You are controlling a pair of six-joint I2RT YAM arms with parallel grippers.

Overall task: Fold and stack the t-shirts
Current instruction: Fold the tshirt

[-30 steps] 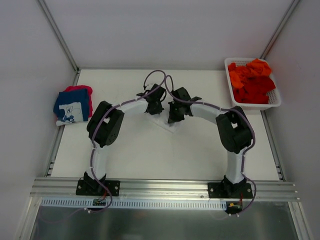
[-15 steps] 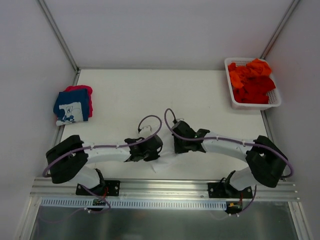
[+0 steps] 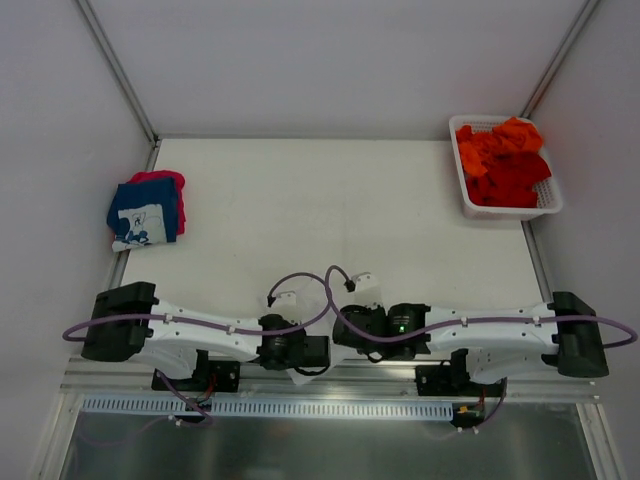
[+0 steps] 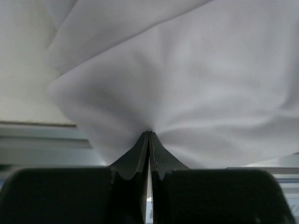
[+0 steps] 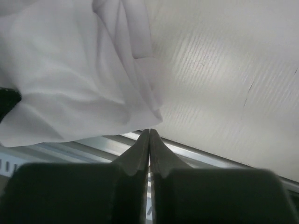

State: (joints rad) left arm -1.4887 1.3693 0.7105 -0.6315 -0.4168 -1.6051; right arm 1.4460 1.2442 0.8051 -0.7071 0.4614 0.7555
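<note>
White tee (image 4: 187, 84) at the table's (image 3: 400, 220) near edge, held between both arms. Left gripper (image 4: 149, 133): jaws pressed together, pinching a bunched fold. Right gripper (image 5: 149, 130): likewise closed, apparently nipping the hem. The paired grips probably serve to spread the cloth flat for folding. Folded tees (image 3: 147, 212) lie far left.

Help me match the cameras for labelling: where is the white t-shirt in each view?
Top external: white t-shirt at bottom centre, mostly hidden.
Left wrist: fills the frame, pinched by the left gripper.
Right wrist: upper left.
Shared landmark: the metal rail along the near edge.
</note>
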